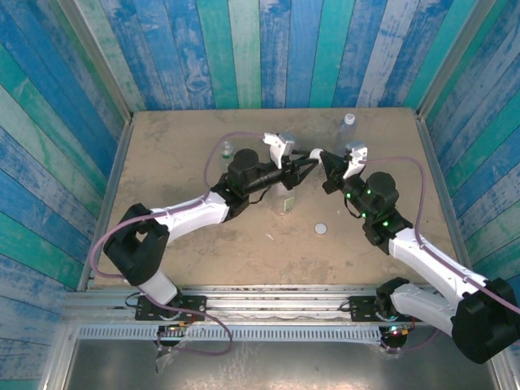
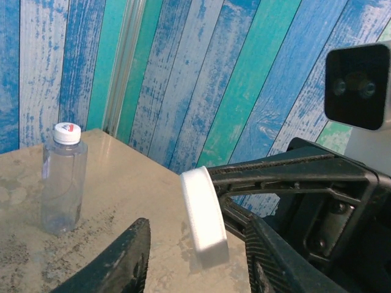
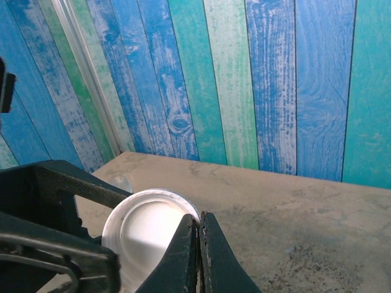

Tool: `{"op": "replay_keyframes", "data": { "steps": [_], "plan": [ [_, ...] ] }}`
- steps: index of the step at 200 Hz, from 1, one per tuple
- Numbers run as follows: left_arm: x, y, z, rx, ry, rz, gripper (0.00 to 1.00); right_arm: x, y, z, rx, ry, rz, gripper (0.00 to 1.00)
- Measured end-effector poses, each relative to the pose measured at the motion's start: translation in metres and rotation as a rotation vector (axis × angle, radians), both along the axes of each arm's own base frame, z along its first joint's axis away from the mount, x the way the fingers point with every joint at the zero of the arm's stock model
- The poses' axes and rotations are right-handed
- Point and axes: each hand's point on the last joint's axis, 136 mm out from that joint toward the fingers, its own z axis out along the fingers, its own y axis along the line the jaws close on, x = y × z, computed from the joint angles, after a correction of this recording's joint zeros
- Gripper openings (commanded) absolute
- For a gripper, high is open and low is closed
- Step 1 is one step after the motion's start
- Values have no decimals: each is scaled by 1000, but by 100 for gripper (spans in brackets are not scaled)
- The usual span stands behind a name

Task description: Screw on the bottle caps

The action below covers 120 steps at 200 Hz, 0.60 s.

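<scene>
Here, above the middle of the table (image 1: pixel 162 154), a white cap (image 3: pixel 143 227) is pinched by its rim between the pressed-together fingertips of the right gripper (image 3: pixel 198 239), its hollow underside turned toward that wrist's camera. The left gripper (image 1: pixel 302 166) faces it with jaws spread. Its ribbed fingers (image 2: pixel 135 256) stand on either side of the cap, which appears edge-on in the left wrist view, and no contact with it is visible. A labelled bottle (image 1: pixel 288 200) stands on the table just beside and below the two grippers; whether its neck is bare cannot be read. A second cap (image 1: pixel 321 228) lies flat on the table nearer the arm bases. A capped bottle (image 2: pixel 61 183) stands by the far right corner, and a short bottle (image 1: pixel 227 149) stands well apart on the far left. The cap is judged very light, stiff and smooth-walled, so a pinch on one edge probably leaves it free to swing or slip. A hold across the full diameter, on the outer skirt, would likely keep it level for threading. The bottles look thin-walled and empty, hence easily tipped or dented. A moderate grasp on the body below the shoulder seems safest while the cap is turned on.
</scene>
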Motion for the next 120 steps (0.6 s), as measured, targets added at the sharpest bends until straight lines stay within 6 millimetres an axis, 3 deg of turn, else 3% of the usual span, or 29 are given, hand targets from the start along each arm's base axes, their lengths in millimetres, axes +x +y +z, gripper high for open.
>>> {"op": "replay_keyframes", "data": {
  "steps": [120],
  "plan": [
    [2,-7,-8,25,-10,-20,16,-2,2,1,-32,-24,18,8]
  ]
}}
